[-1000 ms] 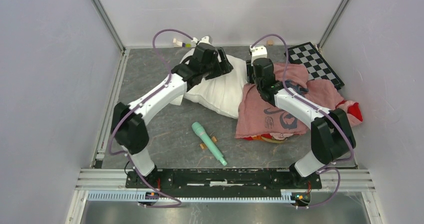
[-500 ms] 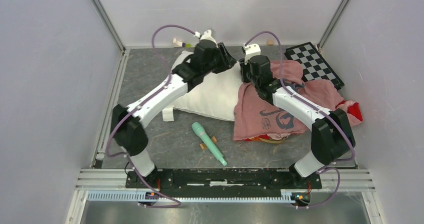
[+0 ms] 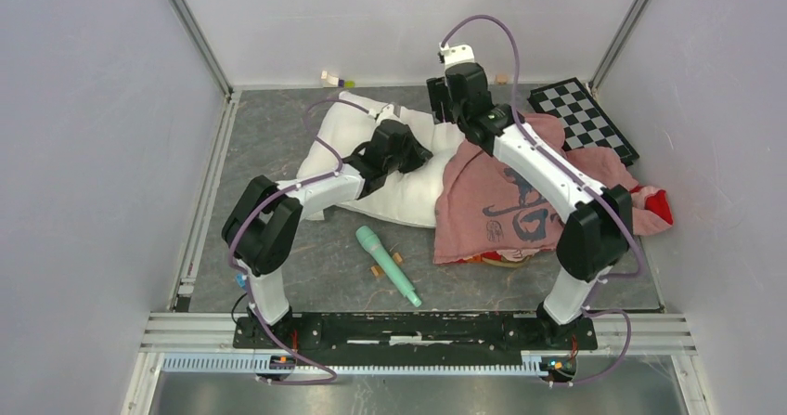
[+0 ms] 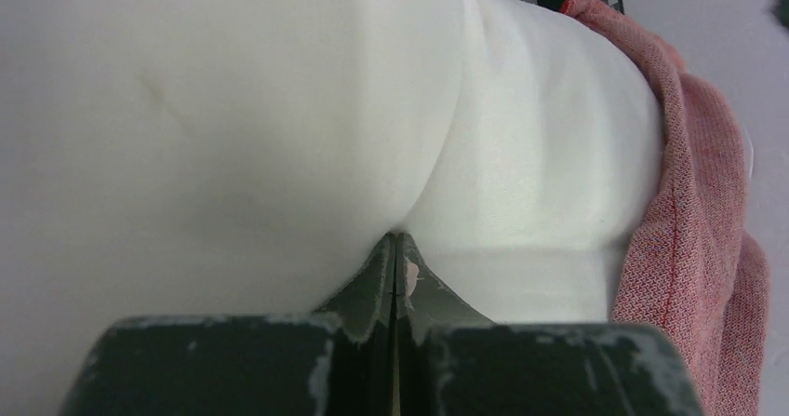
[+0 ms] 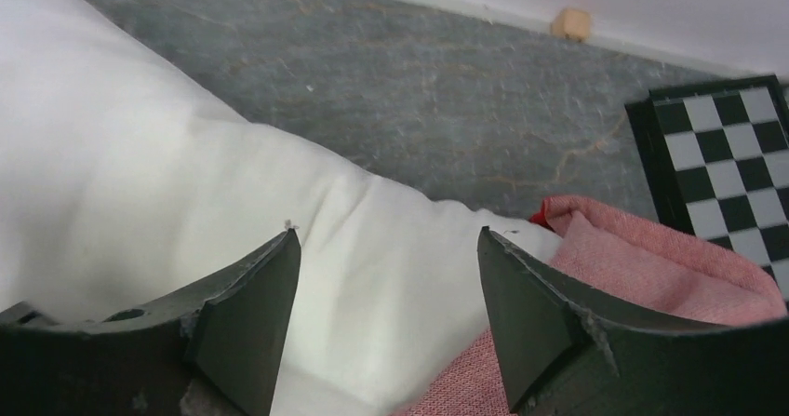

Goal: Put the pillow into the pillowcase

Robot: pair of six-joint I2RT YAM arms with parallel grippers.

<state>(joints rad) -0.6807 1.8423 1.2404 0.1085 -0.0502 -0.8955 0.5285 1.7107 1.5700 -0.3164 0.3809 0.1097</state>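
The pillow (image 3: pixel 415 188) is hidden at its right end under the pillowcase (image 3: pixel 501 206), whose bright red side shows only as slivers at its edges — and by the back wall the small bits (image 3: pixel 336 79) are too tiny to name, while the checkerboard (image 5: pixel 726 155) runs off the right wrist view's edge.

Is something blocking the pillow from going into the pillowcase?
Nothing visible is. The pillow already touches the pink pillowcase at its right end, with the cloth edge lying against it. The green microphone lies apart from both, off to the side.
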